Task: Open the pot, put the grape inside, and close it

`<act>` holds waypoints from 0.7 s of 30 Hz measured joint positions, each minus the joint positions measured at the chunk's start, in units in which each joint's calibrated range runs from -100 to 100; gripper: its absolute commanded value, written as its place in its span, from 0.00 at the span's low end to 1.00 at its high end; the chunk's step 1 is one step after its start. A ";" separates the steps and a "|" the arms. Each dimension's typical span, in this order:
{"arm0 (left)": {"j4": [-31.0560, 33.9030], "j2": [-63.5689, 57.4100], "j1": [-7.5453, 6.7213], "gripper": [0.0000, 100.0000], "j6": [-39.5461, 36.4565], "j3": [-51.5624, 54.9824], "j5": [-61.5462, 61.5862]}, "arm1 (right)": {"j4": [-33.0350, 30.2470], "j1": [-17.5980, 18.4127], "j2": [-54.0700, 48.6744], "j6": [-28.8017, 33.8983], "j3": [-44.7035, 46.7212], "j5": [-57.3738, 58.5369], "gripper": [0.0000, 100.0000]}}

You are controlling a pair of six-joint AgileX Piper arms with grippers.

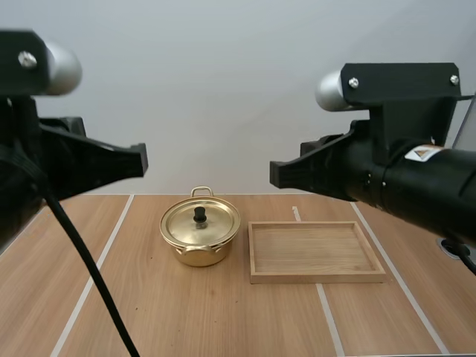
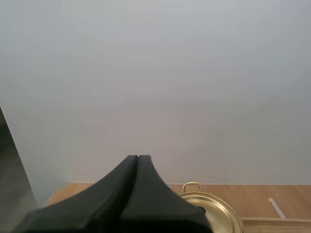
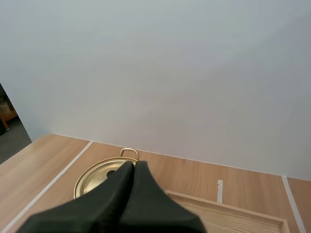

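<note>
The table (image 1: 223, 327) carries a tray (image 1: 318, 277) right of centre and a pot (image 1: 199, 256) just beside the tray's left edge, both toward the table's back edge. The lid (image 1: 217, 220) sits on the pot, so closing it, the last step, is done. The left gripper (image 2: 138, 157) and right gripper (image 3: 134, 163) hang high above the table, each with its fingers pressed together into one wedge and holding nothing. The knob (image 1: 200, 214) stands upright at the lid's centre.

As I judge it, both grippers should stay shut and draw back to rest, leaving the lid on the pot. Open table lies left of and in front of the pot. The tray's wall crowds the right side, and the back edge is near.
</note>
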 measured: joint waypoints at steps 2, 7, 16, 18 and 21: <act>0.00 -0.60 0.00 0.00 0.00 3.81 -1.52 | -0.11 0.00 -2.95 -0.98 2.45 -0.86 0.00; 0.00 -0.71 0.00 0.00 0.48 11.68 -6.78 | -3.69 0.00 -6.51 -1.55 8.80 -6.28 0.00; 0.00 -1.08 0.00 0.00 4.23 22.74 -14.28 | -7.67 0.00 -6.54 -1.75 20.31 -18.59 0.00; 0.00 -1.08 0.00 0.00 4.65 24.21 -16.53 | -7.76 0.00 -6.54 -1.75 23.01 -21.47 0.00; 0.00 -1.08 0.00 0.00 4.94 26.16 -19.00 | -7.99 0.00 -6.54 -1.84 26.95 -25.03 0.00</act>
